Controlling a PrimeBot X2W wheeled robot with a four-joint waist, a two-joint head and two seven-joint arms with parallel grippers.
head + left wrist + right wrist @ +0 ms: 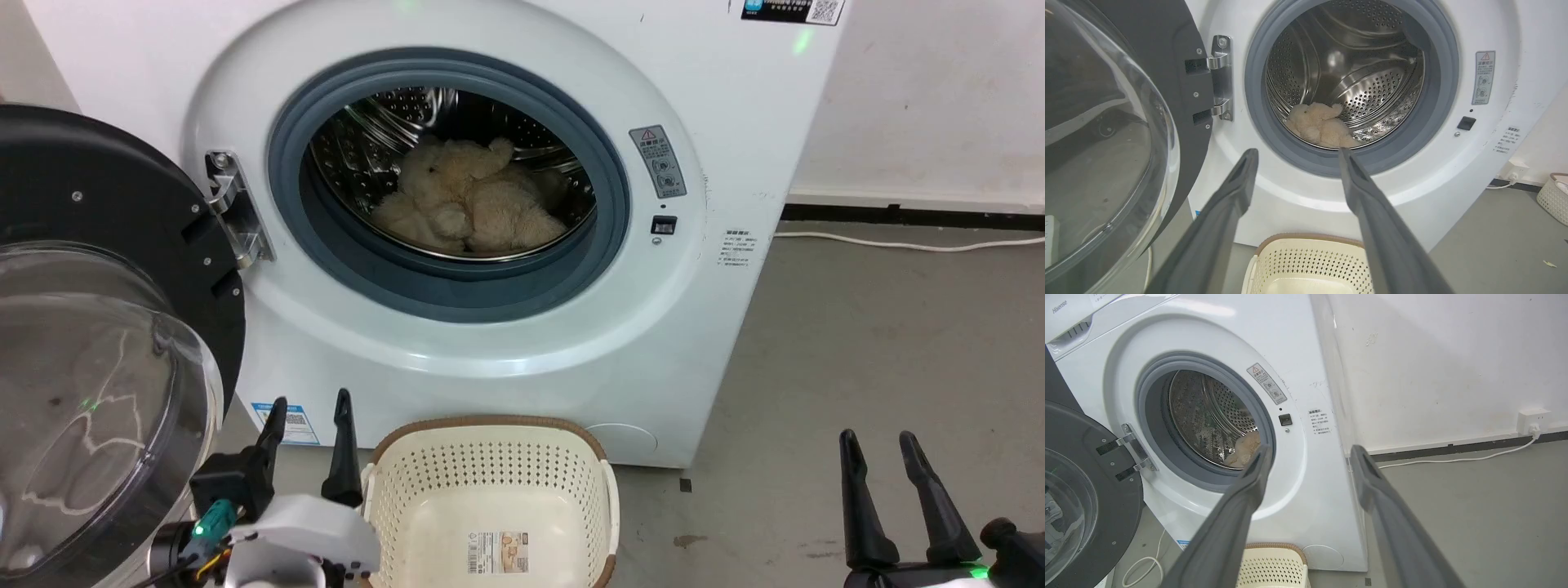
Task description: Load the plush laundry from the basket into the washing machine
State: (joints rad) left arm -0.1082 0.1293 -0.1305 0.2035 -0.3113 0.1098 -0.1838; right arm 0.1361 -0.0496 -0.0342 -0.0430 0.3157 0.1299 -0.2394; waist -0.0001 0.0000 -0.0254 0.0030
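The cream plush laundry (pixel 469 204) lies inside the steel drum of the white washing machine (pixel 718 327), behind the grey gasket; it also shows in the drum as the plush (pixel 1321 126) and a sliver of plush (pixel 1245 447). The basket (pixel 490 457) stands on the floor below the drum opening, with nothing but a label sticker inside. My left gripper (pixel 310 408) is open just left of the basket, empty. My right gripper (pixel 882 445) is open over the floor to the right, empty. Both wrist views show parted fingers (pixel 1237 192) (pixel 1253 477) with nothing between them.
The machine's round door (pixel 106 327) stands swung open at the left, close to my left arm. A white cable (pixel 898 243) runs along the wall base at the right. A second basket (pixel 1553 196) sits far right. Grey floor (pixel 857 367) lies to the right of the machine.
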